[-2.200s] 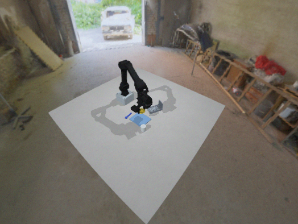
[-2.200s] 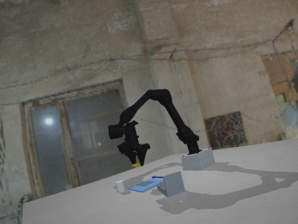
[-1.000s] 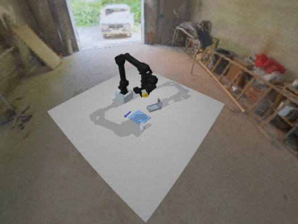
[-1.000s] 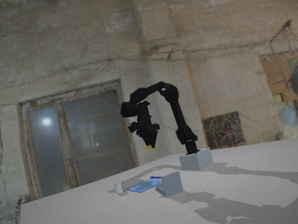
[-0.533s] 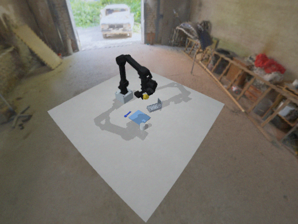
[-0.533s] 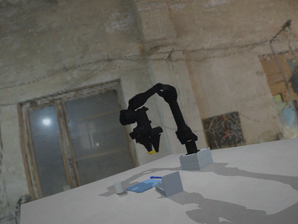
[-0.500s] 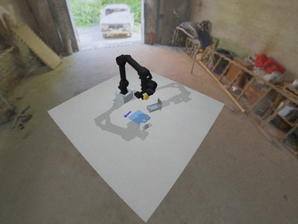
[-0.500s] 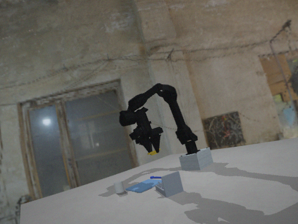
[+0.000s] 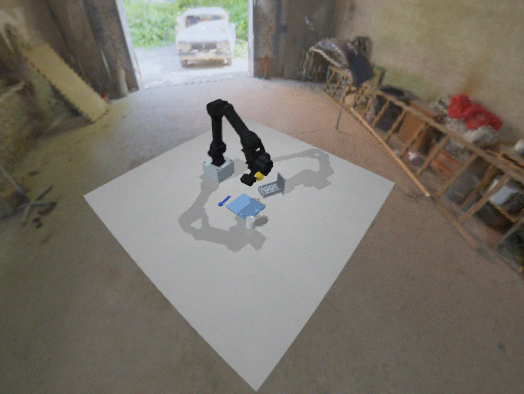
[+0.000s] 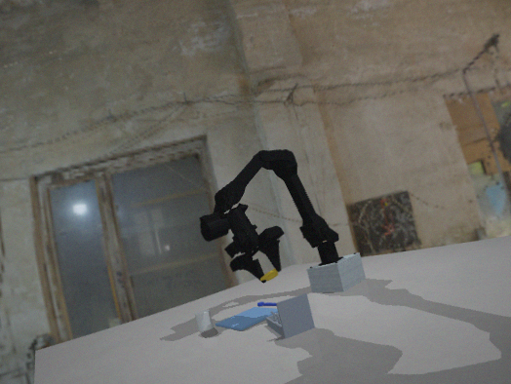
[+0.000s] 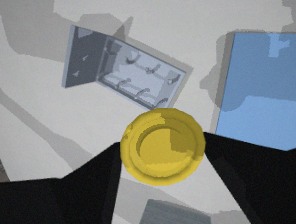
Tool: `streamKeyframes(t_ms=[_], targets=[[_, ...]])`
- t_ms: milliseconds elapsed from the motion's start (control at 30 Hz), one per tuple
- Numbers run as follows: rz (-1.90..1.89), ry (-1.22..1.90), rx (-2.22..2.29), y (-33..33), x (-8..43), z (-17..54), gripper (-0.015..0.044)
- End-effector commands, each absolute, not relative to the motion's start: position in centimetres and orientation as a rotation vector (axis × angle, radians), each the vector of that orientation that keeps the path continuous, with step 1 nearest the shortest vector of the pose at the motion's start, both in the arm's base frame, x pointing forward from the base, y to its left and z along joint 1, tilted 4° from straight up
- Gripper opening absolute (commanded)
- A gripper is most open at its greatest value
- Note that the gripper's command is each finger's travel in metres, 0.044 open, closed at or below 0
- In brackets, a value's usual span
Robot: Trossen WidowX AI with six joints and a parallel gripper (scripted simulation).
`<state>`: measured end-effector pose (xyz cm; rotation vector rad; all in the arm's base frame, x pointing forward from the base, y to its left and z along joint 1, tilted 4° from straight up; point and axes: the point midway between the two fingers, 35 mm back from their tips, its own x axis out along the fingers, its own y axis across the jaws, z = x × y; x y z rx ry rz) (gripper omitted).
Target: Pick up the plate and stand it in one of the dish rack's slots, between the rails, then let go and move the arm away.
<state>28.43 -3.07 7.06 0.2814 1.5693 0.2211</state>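
Note:
The yellow plate (image 9: 259, 176) (image 10: 269, 276) (image 11: 163, 146) is held above the table between the fingers of my gripper (image 11: 161, 142), which is shut on its opposite edges. In the wrist view the plate's round face is turned toward the camera. The grey dish rack (image 9: 270, 189) (image 10: 297, 316) (image 11: 137, 70) stands on the table with two rows of small curved rails and one tall end panel. In the wrist view it lies just beyond the plate, up and to the left. In the top and exterior views the plate is higher than the rack and does not touch it.
A blue mat (image 9: 244, 206) (image 10: 246, 319) (image 11: 260, 75) lies beside the rack. A white cylinder (image 9: 250, 222) (image 10: 204, 322) stands near the mat's edge. A small dark-blue utensil (image 9: 224, 201) (image 10: 266, 304) lies on the mat's other side. The arm's grey base block (image 9: 218, 170) (image 10: 336, 275) stands behind.

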Motion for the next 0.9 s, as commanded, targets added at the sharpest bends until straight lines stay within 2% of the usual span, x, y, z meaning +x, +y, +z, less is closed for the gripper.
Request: streamKeyframes(t_ms=[0,867], targets=[[0.359,1.536,0.273,-2.9,28.3,5.8,0.0000],[0.929,1.038,0.161,-2.9,28.5,1.5,0.0000]])
